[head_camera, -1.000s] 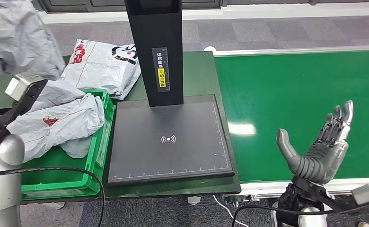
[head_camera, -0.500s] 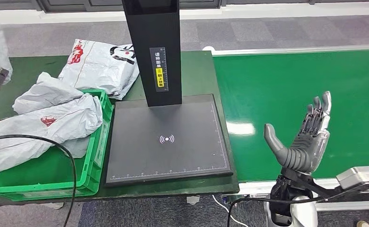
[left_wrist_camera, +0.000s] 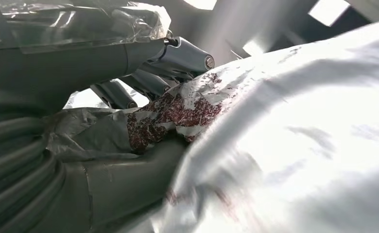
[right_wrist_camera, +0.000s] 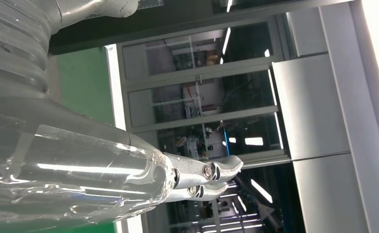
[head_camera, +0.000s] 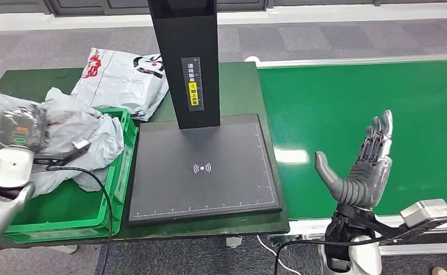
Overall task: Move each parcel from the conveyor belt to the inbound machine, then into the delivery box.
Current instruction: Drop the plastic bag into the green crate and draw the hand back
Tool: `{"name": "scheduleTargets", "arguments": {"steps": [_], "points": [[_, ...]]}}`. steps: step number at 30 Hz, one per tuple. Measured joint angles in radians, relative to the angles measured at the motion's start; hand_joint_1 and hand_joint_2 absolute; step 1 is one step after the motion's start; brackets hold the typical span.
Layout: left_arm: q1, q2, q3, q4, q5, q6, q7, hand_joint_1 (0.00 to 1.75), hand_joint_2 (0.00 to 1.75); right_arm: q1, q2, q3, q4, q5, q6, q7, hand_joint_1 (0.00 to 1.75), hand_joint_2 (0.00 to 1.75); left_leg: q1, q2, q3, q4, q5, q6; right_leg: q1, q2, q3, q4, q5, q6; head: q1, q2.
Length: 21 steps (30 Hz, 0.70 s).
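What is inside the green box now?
Crumpled grey parcels lie in the green box, with the left hand gripping one. Part of the floor is bare; whatever lies beneath the parcels is covered.

Grey tiled floor (head_camera: 324,37); dark green table (head_camera: 241,86); glass-paned partition (right_wrist_camera: 202,102), bright ceiling lights behind.

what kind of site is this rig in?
Likely a parcel-sorting or logistics test cell: a green conveyor belt, a black scanning stand, and grey poly-mailer parcels in a green crate.
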Motion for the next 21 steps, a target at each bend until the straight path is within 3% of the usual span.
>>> {"name": "scheduleTargets", "arguments": {"steps": [3, 7, 18, 19, 21], "points": [[-0.042, -0.084, 0.000, 0.152, 0.003, -0.053, -0.121, 1.75, 1.75, 0.004, -0.005, 0.000, 0.001, 0.002, 0.002, -0.003, 0.00, 1.75, 0.000, 0.001, 0.000, 0.000, 0.000, 0.000, 0.000, 0.001, 0.000, 0.000, 0.001, 0.000, 0.000, 0.000], [-0.083, -0.150, 0.001, 0.267, -0.011, -0.111, -0.173, 1.75, 1.75, 0.003, -0.009, 0.000, 0.005, 0.003, 0.002, -0.002, 0.00, 1.75, -0.001, -0.001, -0.001, 0.000, 0.000, 0.000, 0.000, 0.000, 0.000, 0.000, 0.000, 0.001, 0.000, 0.000], [-0.143, -0.214, 0.001, 0.406, -0.017, -0.169, -0.242, 1.75, 1.75, 0.003, -0.021, 0.000, 0.005, 0.003, -0.012, 0.002, 0.00, 1.75, -0.001, -0.003, 0.000, 0.000, 0.001, 0.001, 0.000, -0.002, 0.001, 0.000, -0.001, 0.001, 0.000, 0.000], [-0.145, -0.216, 0.001, 0.411, -0.017, -0.169, -0.242, 1.67, 1.75, 0.003, -0.022, 0.000, 0.005, 0.003, -0.012, 0.002, 0.00, 1.75, -0.001, -0.003, 0.000, 0.000, 0.001, 0.001, 0.000, -0.002, 0.001, 0.000, -0.001, 0.001, 0.000, 0.000], [-0.149, -0.220, 0.001, 0.418, -0.017, -0.169, -0.243, 0.81, 1.75, 0.003, -0.023, 0.000, 0.005, 0.003, -0.013, 0.002, 0.00, 1.75, 0.000, -0.003, 0.000, 0.000, 0.001, 0.001, 0.000, -0.002, 0.001, 0.000, -0.001, 0.001, 0.000, 0.000]]}}
